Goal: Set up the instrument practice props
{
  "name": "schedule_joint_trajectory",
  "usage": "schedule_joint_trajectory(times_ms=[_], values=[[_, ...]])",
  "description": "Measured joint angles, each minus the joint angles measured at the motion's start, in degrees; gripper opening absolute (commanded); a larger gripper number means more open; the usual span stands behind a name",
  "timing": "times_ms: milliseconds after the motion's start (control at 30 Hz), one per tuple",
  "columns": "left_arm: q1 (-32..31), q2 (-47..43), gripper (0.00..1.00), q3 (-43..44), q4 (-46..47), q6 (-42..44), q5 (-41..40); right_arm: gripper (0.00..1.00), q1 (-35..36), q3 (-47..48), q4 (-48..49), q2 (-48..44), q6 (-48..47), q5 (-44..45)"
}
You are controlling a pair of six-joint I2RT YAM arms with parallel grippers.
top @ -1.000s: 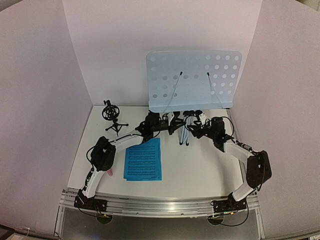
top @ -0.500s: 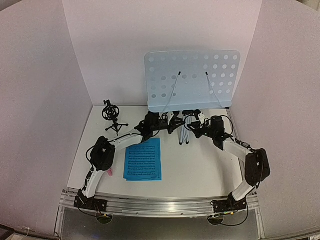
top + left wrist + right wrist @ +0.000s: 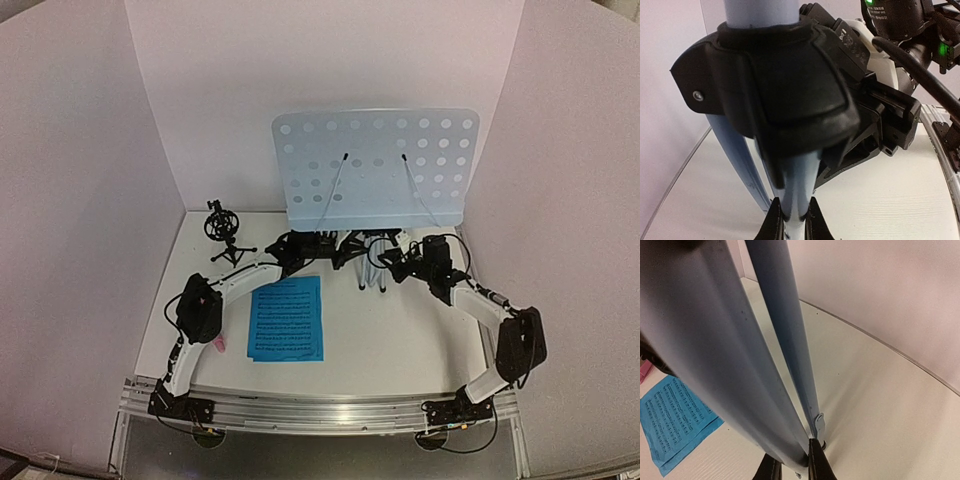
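The table [image 3: 400, 340] is my whole field. The stand [image 3: 375, 165] is the biggest thing on it, at 12 o'clock against the back wall. Its perforated desk faces me and its legs [image 3: 370, 265] are bunched narrow beneath it. Both my arms reach in to those legs from either side. I judge this is because a tripod that closed will not carry the desk by itself.

My left gripper [image 3: 792, 222] comes from 9 o'clock. Its fingers are clamped on a pale blue leg just under the black hub [image 3: 775, 85], which steadies the upper part. My right gripper [image 3: 795, 467] comes from 3 o'clock and sits low. Its fingers are pressed together on the foot end of another leg, a good spot for drawing it outward.

The sheets [image 3: 287, 318] lie flat near the centre, toward 7 o'clock, not yet on the desk. The mic holder [image 3: 224, 235] stands upright at 10 o'clock, well apart from the stand and with nothing in it. The mic [image 3: 217, 346] is only a pink sliver at 8 o'clock, beside my left elbow.
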Motion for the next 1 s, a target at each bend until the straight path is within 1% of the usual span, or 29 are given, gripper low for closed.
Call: schedule_joint_trajectory(times_ms=[100,333,700,867,1000], values=[[-0.3,-0.1,0.0,2.0,-4.2,1.5,0.0,0.0,0.0,-1.0,-0.3,-1.1,-0.3,-0.1],[-0.7,0.6,0.0,9.1,-17.6,2.3,0.6,0.0,-0.1,-1.5,-1.9,-2.1,1.5,-1.2],[-1.1,0.6,0.0,9.7,-19.9,4.8,0.9,0.0,-0.1,-4.3,-2.1,-5.1,0.6,-1.0],[-1.5,0.6,0.0,11.8,-24.8,7.2,0.9,0.0,-0.1,-4.5,-4.0,-6.2,-0.6,-1.4],[-1.7,0.6,0.0,12.5,-26.4,7.7,1.0,0.0,-0.2,-4.4,-5.8,-6.8,-1.2,-2.0]])
